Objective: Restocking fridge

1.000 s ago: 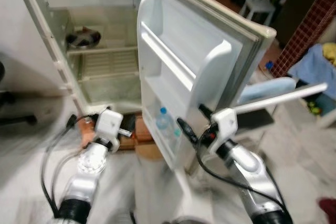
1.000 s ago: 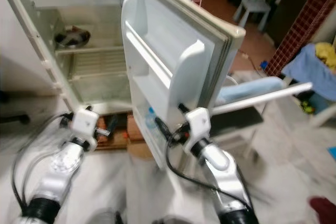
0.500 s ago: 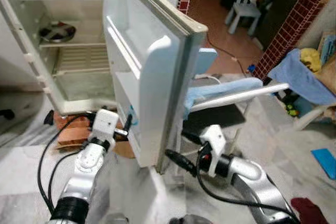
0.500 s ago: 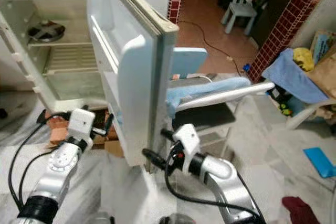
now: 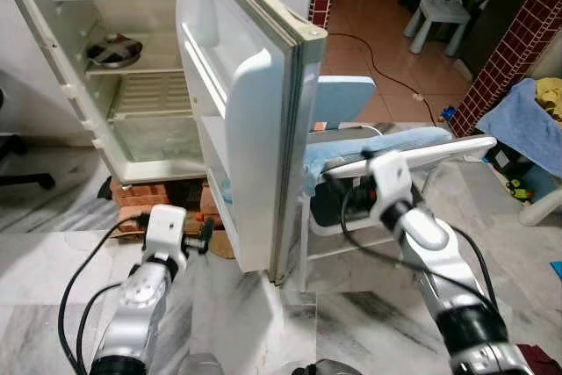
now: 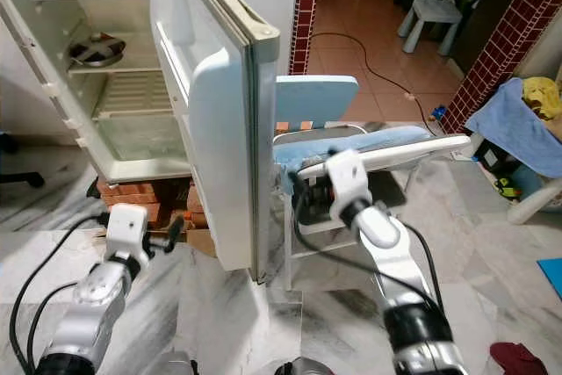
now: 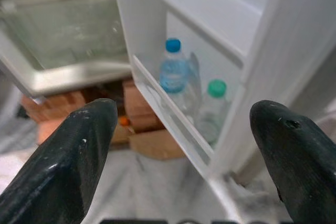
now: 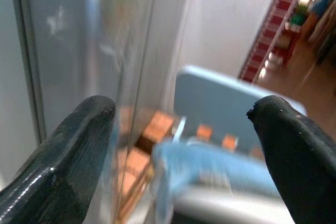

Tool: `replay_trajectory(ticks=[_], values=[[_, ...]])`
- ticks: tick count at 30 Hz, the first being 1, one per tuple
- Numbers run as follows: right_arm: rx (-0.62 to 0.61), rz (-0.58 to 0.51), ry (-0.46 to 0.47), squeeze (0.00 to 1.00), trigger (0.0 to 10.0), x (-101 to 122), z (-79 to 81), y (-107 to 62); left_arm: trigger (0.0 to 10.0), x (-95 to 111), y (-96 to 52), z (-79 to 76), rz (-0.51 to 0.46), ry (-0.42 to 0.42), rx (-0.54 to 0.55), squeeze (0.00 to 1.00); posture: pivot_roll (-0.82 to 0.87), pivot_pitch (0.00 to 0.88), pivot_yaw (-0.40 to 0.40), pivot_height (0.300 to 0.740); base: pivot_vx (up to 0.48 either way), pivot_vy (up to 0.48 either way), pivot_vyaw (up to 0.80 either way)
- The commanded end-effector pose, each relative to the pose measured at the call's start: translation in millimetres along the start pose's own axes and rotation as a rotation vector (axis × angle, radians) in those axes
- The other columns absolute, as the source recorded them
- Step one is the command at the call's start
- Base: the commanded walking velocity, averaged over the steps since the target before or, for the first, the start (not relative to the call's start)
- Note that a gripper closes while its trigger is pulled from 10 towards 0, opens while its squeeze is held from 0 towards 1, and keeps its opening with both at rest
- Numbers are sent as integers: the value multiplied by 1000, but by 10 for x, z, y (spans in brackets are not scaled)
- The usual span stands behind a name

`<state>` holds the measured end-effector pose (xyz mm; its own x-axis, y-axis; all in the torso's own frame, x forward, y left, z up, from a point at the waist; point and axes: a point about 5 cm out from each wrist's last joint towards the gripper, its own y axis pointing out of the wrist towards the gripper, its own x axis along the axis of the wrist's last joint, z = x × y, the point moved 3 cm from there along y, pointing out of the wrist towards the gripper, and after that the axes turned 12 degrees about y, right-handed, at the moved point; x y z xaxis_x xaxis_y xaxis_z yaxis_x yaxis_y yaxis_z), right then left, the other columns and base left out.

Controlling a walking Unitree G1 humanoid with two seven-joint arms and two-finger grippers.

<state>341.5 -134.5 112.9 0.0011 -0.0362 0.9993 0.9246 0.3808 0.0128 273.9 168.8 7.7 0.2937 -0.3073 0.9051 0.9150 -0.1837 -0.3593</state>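
The white fridge (image 5: 66,94) stands open, and its door (image 5: 250,120) swings out toward me. Two water bottles stand in the door's bottom shelf, one with a blue cap (image 7: 172,72) and one with a green cap (image 7: 214,109). My left gripper (image 5: 200,237) hangs low in front of that shelf, open and holding nothing; the left wrist view looks between its fingers (image 7: 68,161) at the bottles. On the outer side of the door my right gripper (image 5: 336,194) is raised and open, beside the blue chair (image 8: 231,103). A metal bowl (image 5: 112,48) sits on the fridge's upper shelf.
Bricks (image 5: 145,195) prop up the fridge. A chair with a blue back (image 5: 345,98) and a blue towel (image 5: 373,142) stands right behind the door. A white stool (image 5: 436,15), a cable on the floor (image 5: 386,76) and a blue cloth (image 5: 527,120) lie to the right.
The camera has swung, and the door now stands edge-on. My right arm moved from the door's edge to behind the door by the chair. My left gripper sank lower.
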Motion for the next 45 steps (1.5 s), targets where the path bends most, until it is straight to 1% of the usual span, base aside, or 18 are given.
replay_trajectory(ticks=[1,4,7,11,14,16,19,22,23,27,30,33,34,36,37,39,41,45], values=[[-11,-27,-17,0,10000,43,40,74,10000,36,-10,4,0,6,-16,0,32,0,-52,740,0,0,800],[9,-74,39,0,10000,152,152,201,10000,13,-21,-63,26,7,-61,0,43,0,-56,740,0,0,796],[117,-115,96,0,10000,269,342,252,10000,-15,-56,-185,52,28,-147,0,48,0,-58,740,0,0,283],[432,-97,296,0,10000,300,737,107,10000,-35,-89,-286,81,54,-224,0,43,0,-60,740,0,0,0],[478,-41,270,0,10000,173,786,41,10000,-29,-86,-292,92,53,-235,0,42,0,-60,740,0,0,0],[326,12,129,0,10000,-34,602,74,10000,-30,-86,-302,96,55,-240,0,35,0,-59,740,0,0,0],[159,7,5,0,10000,-105,371,87,10000,-34,-92,-312,101,60,-244,0,32,0,-58,740,0,0,0],[-89,-62,46,0,10000,-56,54,25,10000,-26,-73,-271,96,69,-221,0,31,0,-61,740,0,0,0],[-115,-70,66,0,10000,-55,22,-1,10000,-19,-64,-249,92,69,-207,0,30,0,-63,740,0,0,0],[-189,-55,105,0,10000,-127,-62,-143,10000,69,0,-57,29,154,-92,0,28,0,-68,740,0,0,0],[-237,-45,141,0,10000,-208,-102,-227,10000,60,54,140,40,110,21,0,27,0,-70,740,0,0,0],[-255,-35,121,0,10000,-247,-120,-248,10000,65,54,358,41,142,137,0,21,0,-68,740,0,0,0],[-255,-35,121,0,10000,-247,-120,-248,10000,65,54,358,41,142,137,0,21,0,-68,740,0,0,0],[-272,-44,100,0,10000,-260,-140,-244,10000,52,36,540,50,137,226,0,21,0,-68,740,0,0,0],[-285,-54,94,0,10000,-252,-166,-243,10000,1,5,727,74,114,305,0,21,0,-69,740,0,0,0],[-285,-54,94,0,10000,-252,-166,-243,10000,1,5,727,74,114,305,0,21,0,-69,740,0,0,0],[-301,-61,89,0,10000,-238,-190,-244,10000,-20,-41,872,78,122,355,0,23,0,-71,740,0,0,0],[-310,-51,99,0,10000,-245,-187,-260,10000,13,-32,858,40,157,369,0,24,0,-72,740,0,0,0]])
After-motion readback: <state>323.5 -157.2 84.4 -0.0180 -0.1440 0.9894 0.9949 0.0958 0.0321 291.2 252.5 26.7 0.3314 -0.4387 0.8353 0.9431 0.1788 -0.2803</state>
